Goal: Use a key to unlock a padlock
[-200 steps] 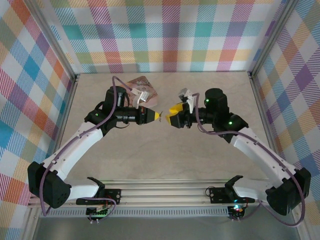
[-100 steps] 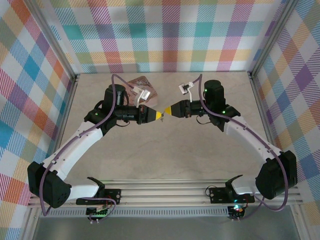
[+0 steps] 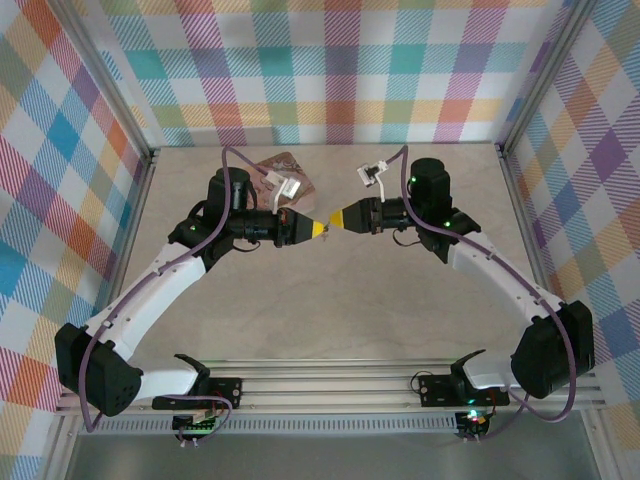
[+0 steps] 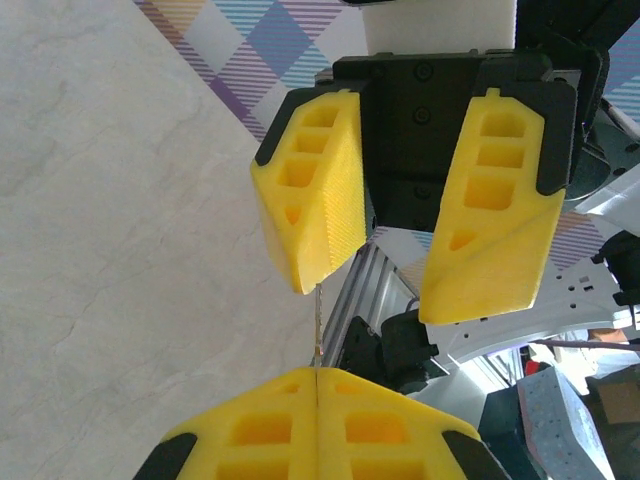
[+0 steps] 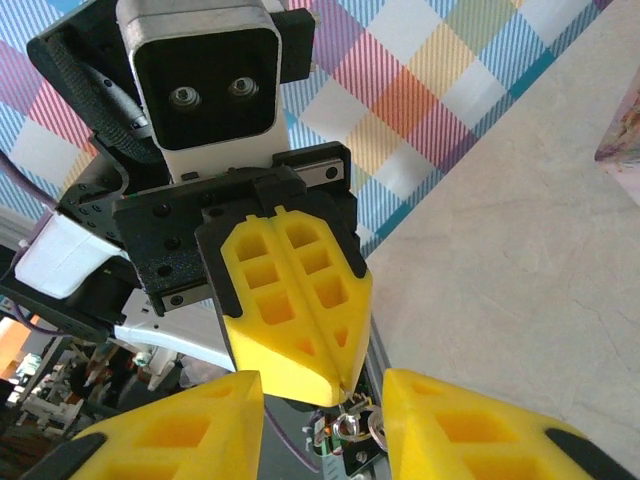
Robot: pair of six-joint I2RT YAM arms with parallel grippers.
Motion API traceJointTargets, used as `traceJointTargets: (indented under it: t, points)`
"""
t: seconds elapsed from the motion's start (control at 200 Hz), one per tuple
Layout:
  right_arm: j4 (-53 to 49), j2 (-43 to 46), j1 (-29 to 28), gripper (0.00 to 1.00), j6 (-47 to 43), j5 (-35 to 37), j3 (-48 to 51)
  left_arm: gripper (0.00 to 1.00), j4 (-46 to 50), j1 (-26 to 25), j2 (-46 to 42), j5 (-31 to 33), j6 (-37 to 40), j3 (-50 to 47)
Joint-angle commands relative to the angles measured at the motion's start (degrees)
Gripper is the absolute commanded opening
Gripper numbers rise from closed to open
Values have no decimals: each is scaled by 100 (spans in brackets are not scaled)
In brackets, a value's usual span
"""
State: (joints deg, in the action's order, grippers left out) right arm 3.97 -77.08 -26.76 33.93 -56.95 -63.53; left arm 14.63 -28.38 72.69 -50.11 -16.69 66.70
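Left gripper (image 4: 317, 375) clamps a thin sliver, likely the key (image 4: 317, 335), poking past its tips. Right gripper (image 4: 362, 303) stands apart, straddling it. Looks like a handover: next needs a square pinch.

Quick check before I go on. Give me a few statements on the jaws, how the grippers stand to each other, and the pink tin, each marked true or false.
1. The left gripper has its jaws shut. True.
2. The right gripper has its jaws clamped shut. False: they stand apart.
3. The two grippers face each other tip to tip above the table. True.
4. The pink tin lies beside the right arm's base. False: it lies at the far side, behind the left arm.
5. A thin dark sliver, seemingly the key, sticks out of the left jaws' seam. True.
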Motion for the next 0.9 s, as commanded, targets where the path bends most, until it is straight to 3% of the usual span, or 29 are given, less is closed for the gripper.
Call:
traceJointTargets:
  t: [0.0, 0.235, 0.46, 0.515, 0.57, 0.615, 0.72, 0.815, 0.895]
  points:
    - [331, -79, -72, 32, 97, -231, 41, 0, -189, -39, -57, -143, -50, 176]
    - [563, -184, -154, 18, 228, -282, 77, 0, -180, -45, -35, -123, -102, 190]
    - [571, -202, -180, 20, 228, -331, 95, 0, -154, -38, -33, -66, -102, 188]
    - [589, -202, -180, 14, 210, -380, 96, 0, -138, -40, -24, -43, -104, 194]
    - [578, -195, -180, 0, 174, -419, 82, 0, -91, -40, -7, 40, -130, 206]
    - [489, -164, -180, 0, 77, -374, 54, 0, -47, -36, 28, 160, -226, 232]
    - [-327, -28, -180, 0, -540, 33, -177, 0, 429, -27, 133, 770, -438, 407]
    - [-1684, 43, -179, 0, -1513, 798, -691, 21, 914, -19, 261, 1215, -357, 639]
    - [-2723, 66, -180, 0, -2186, 1788, -1130, 27, 1208, -18, 273, 1659, -316, 756]
